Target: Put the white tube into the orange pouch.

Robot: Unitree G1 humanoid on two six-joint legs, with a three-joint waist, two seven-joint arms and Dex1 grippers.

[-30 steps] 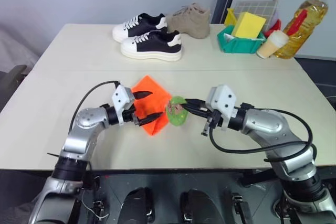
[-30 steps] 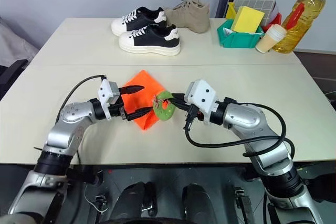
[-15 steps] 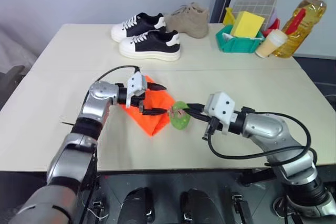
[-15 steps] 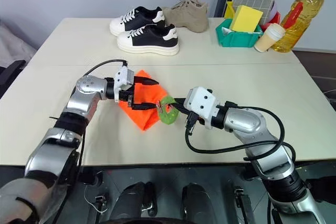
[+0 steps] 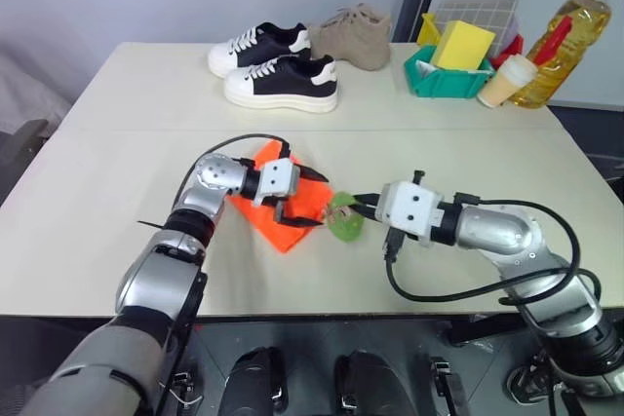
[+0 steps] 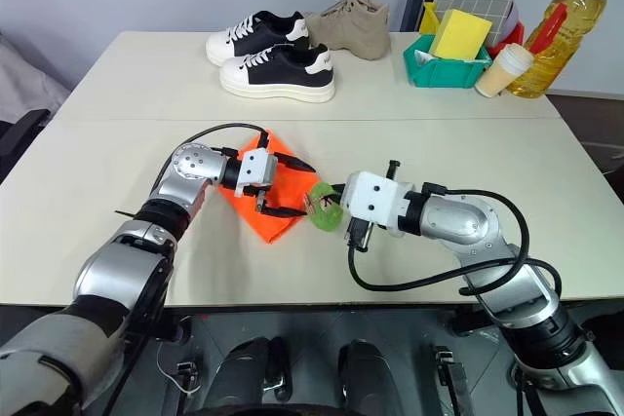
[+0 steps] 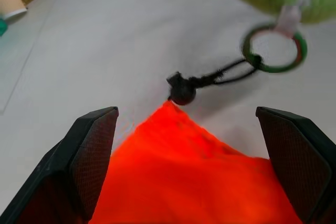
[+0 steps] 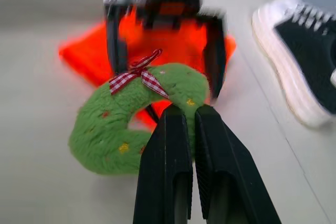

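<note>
The orange pouch (image 5: pixel 276 219) lies flat on the table just left of centre. Its black cord (image 7: pixel 220 77) ends in a green ring tag (image 7: pixel 272 52) on the plush wreath. My left gripper (image 5: pixel 322 202) is open and straddles the pouch's right corner, one finger (image 7: pixel 89 150) on each side of the fabric, with nothing held. My right gripper (image 5: pixel 355 200) is shut, its tips against a green plush wreath (image 8: pixel 115 129) with a checked bow, just right of the pouch. I cannot tell whether the tips pinch the wreath. The white tube is out of view.
A pair of black-and-white sneakers (image 5: pixel 281 83) and a tan shoe (image 5: pixel 356 38) stand at the back. At the back right are a green bin (image 5: pixel 447 80) with a yellow sponge, a cream lidded cup (image 5: pixel 505 82) and a yellow oil bottle (image 5: pixel 565 41).
My left gripper has swung right across the pouch to its right corner and rolled, staying open. My right gripper, with the wreath at its tips, has drifted slightly right and down.
</note>
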